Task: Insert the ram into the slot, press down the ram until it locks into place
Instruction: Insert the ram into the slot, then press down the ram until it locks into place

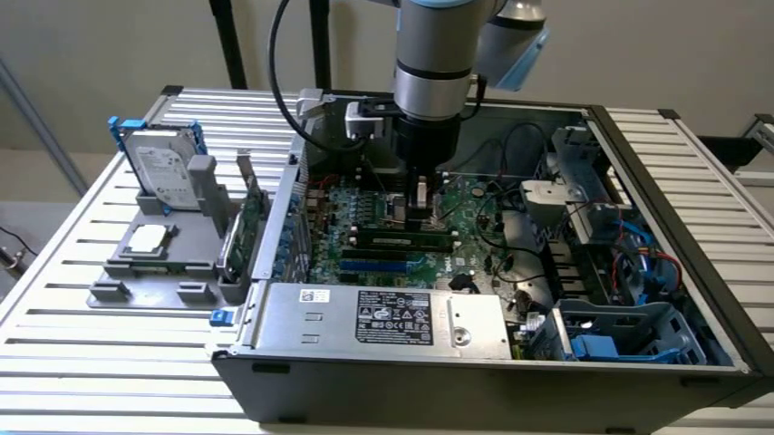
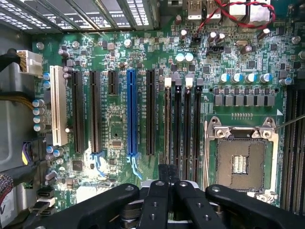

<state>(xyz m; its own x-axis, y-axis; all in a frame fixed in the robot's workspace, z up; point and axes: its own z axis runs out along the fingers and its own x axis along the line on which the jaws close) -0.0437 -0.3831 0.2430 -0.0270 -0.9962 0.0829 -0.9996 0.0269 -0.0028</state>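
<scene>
One ram (image 1: 400, 241) is standing in its socket, with the gripper (image 1: 421, 216) bearing down right over it.

In the exterior view the ram is standing edge-up across the motherboard (image 2: 143, 52), inside the open computer case (image 1: 484, 362), directly beneath the gripper. The gripper's fingers (image 2: 155, 210) are lying drawn together, with nothing showing between them. Insertion is looking done. Pressing is looking like the step in hand, and I cannot tell whether the end clips are locking. The wrist view is showing four parallel black memory sockets, two of them carrying white end clips. It is also showing one blue socket (image 2: 132, 112) and one CPU socket (image 2: 240, 160). The gripper's tip is lining up with the end of the slot (image 2: 167, 124) farthest from that CPU socket.
</scene>
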